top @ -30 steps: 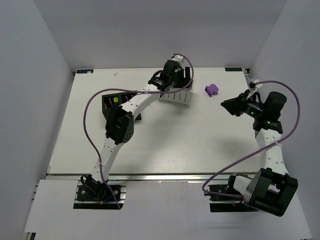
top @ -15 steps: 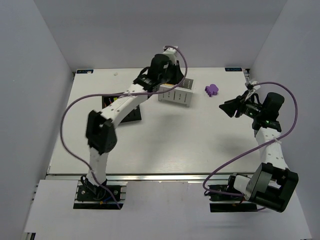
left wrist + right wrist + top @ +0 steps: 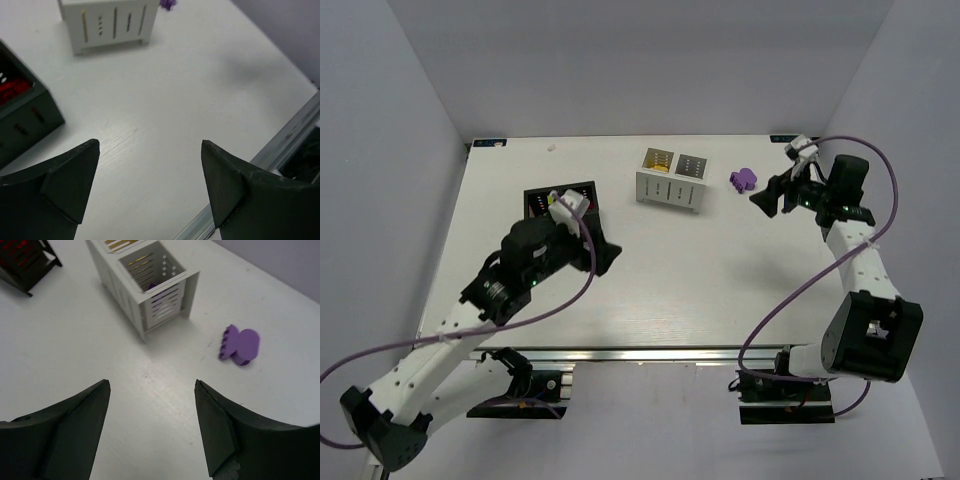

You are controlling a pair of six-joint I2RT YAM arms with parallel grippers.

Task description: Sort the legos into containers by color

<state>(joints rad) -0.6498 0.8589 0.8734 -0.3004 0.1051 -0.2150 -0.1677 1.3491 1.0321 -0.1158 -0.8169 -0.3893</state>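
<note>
White slatted plastic forms the box [image 3: 670, 188] at 12 o'clock on the desk [image 3: 700, 260]. It has two square cells: the one toward 9 o'clock holds yellow bricks [image 3: 658, 161], and the one toward 3 o'clock shows purple bricks [image 3: 159, 304] through its slots in the right wrist view. The black box [image 3: 563, 187] sits at 10 o'clock on the desk, partly under the left arm. It holds red bricks [image 3: 14, 90] in one cell and a lime green brick [image 3: 552, 200] beside them. One loose purple brick [image 3: 743, 180] lies on the bare desk just at 3 o'clock of the white box, apart from it. Small dark tags [image 3: 490, 143] mark the far desk corners, too small to read. The left jaws stand wide apart over bare desk at 5 o'clock of the black box, with nothing between them. The right jaws, also apart and empty, hang at 3 o'clock of the loose brick, pointing toward it.
</note>
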